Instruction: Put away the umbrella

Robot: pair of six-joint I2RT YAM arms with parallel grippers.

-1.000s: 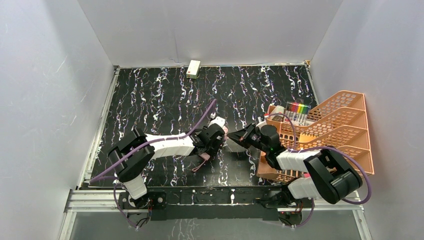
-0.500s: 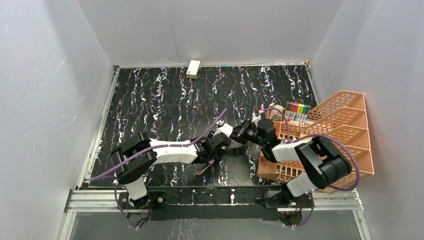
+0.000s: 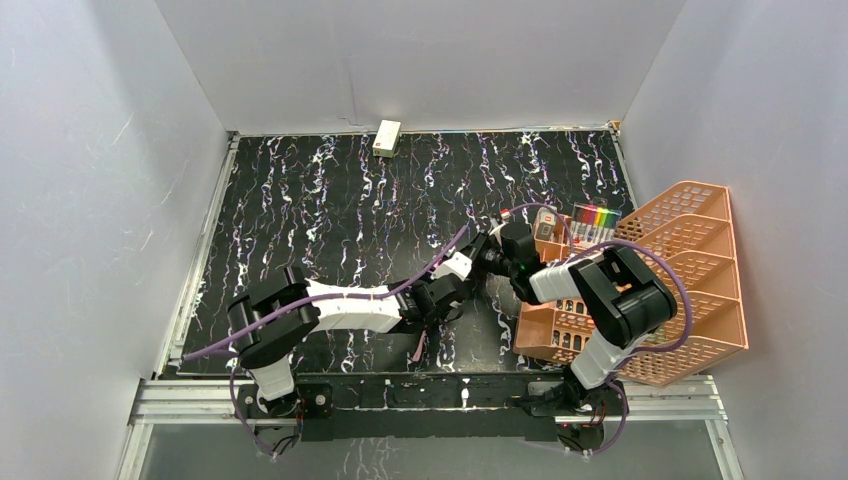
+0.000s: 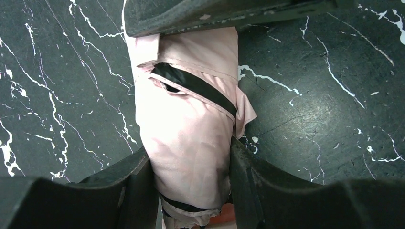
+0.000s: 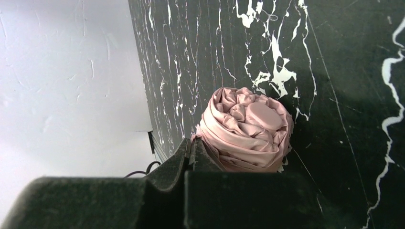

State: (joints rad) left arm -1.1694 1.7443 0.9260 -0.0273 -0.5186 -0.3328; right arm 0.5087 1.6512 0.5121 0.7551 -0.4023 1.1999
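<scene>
The umbrella (image 4: pixel 191 129) is a pale pink rolled bundle with a black band, held just above the black marble table. My left gripper (image 4: pixel 191 162) is shut on its middle, one finger on each side. In the top view the left gripper (image 3: pixel 447 293) is near the middle, the umbrella (image 3: pixel 456 266) shows pale beside it, and its strap (image 3: pixel 418 347) hangs down. My right gripper (image 3: pixel 483 258) meets the umbrella from the right. In the right wrist view its fingers (image 5: pixel 192 143) are pressed together on a fold at the edge of the bunched umbrella end (image 5: pixel 246 129).
The orange mesh rack (image 3: pixel 680 260) stands at the right edge, close behind my right arm, with coloured markers (image 3: pixel 597 216) at its far end. A small cream box (image 3: pixel 387 138) lies against the back wall. Grey walls close in the table on three sides.
Both grippers have moved only a little, carrying the umbrella. The right arm has shifted left, and the strap has swung along below.
</scene>
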